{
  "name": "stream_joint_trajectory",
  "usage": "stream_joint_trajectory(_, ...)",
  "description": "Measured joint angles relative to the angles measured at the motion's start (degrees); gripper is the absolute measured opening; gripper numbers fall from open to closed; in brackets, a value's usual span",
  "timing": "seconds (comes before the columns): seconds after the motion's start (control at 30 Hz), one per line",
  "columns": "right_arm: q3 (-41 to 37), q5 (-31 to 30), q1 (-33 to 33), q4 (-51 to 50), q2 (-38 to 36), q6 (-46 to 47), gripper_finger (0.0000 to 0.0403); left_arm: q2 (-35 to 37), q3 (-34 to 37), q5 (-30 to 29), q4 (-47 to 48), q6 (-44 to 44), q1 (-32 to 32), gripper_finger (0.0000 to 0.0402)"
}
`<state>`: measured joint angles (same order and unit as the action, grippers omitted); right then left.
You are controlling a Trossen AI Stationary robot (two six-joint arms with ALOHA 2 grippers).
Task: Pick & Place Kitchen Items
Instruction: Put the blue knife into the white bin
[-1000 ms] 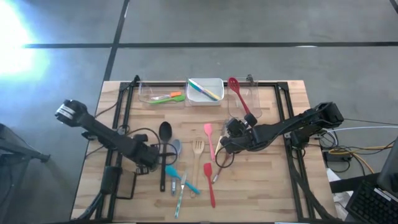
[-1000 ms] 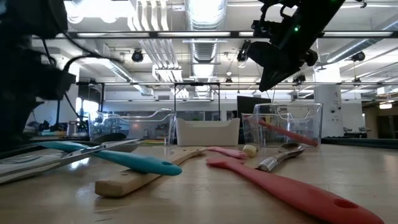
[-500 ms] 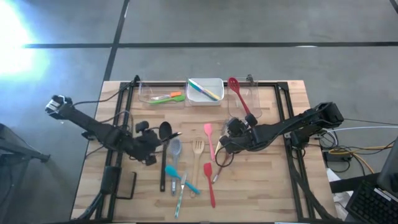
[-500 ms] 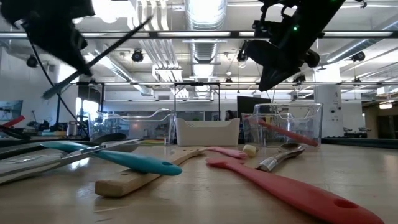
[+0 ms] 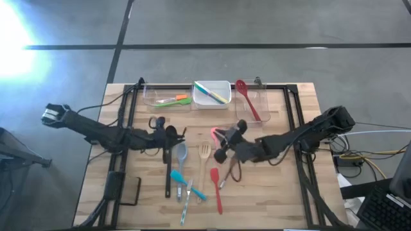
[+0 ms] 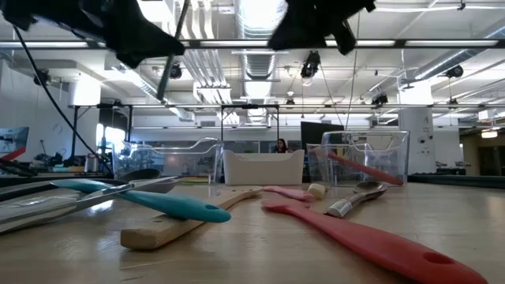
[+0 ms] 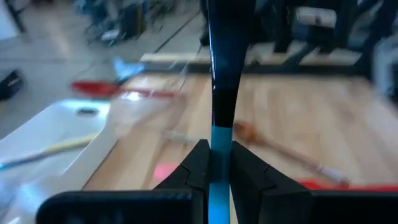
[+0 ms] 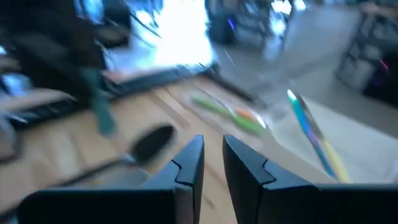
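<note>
**Left gripper carrying a utensil; right gripper empty over the table centre**

Nearest the low camera, a red spatula (image 6: 371,241), a wooden fork (image 6: 185,219) and a teal utensil (image 6: 142,199) are seen lying flat on the table (image 6: 260,260). Farther back, 2 clear tubs and 1 white tub (image 6: 263,167) are lined along the far edge.

The left gripper (image 7: 214,165) is closed tight on a slim utensil (image 7: 219,93) with a dark upper part and a teal section between the fingers; it is held above the table's left-centre, beside the black ladle (image 5: 169,154). For the carry to go well, the grip should be kept firm and the handle lifted clear of the tub walls before release; which tub is meant cannot be told.

The right gripper (image 8: 211,163) hangs over the table centre with its fingers slightly parted and nothing between them.

Only the left wrist view shows the grip on the handle. The high view shows both arms' places, a red spoon (image 5: 247,101) in the right clear tub (image 5: 263,106), and green and orange pieces in the left one (image 5: 149,96).
</note>
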<state>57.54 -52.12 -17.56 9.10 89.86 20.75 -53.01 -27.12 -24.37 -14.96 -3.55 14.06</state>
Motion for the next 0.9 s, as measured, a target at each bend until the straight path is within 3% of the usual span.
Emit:
stream_joint_trajectory(0.17, -4.1, 0.3, -2.7, 23.6, 0.9, -10.8, 0.0052, 0.0, 4.3, 19.9, -15.7, 0.8, -7.6, 0.0037)
stream_joint_trajectory(0.3, -5.1, 4.9, -3.0, 32.0, 1.3, -13.1, 0.0052, 0.0, 5.0, 28.9, -19.3, 0.5, -11.2, 0.0037)
stream_joint_trajectory(0.43, -4.4, 8.7, -2.9, 32.7, 1.3, -13.0, 0.0052, -0.4, 5.0, 29.9, -18.9, 0.9, -11.9, 0.0037)
stream_joint_trajectory(0.9, -3.5, 8.9, -2.7, 32.9, 1.3, -9.3, 0.0052, -2.4, 4.8, 31.3, -19.4, 2.5, -12.0, 0.0037)
